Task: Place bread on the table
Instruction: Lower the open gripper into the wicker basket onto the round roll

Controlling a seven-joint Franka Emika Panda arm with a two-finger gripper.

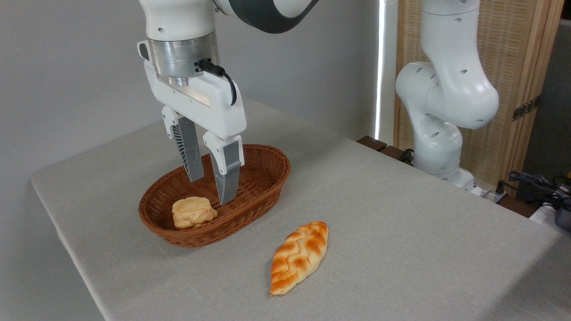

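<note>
I am holding my gripper (212,191) fully open and empty, its grey fingers pointing down from well above the oval brown wicker basket (263,178), above and behind the small round pale-yellow bun (192,212) lying at the basket's near end. The bun is looking light and soft, probably easy to squash, so I am judging its wrinkled sides the place to pinch gently. A braided orange-brown loaf (299,257) is lying on the grey cloth-covered bench (401,232). The bun's underside is hidden.
</note>
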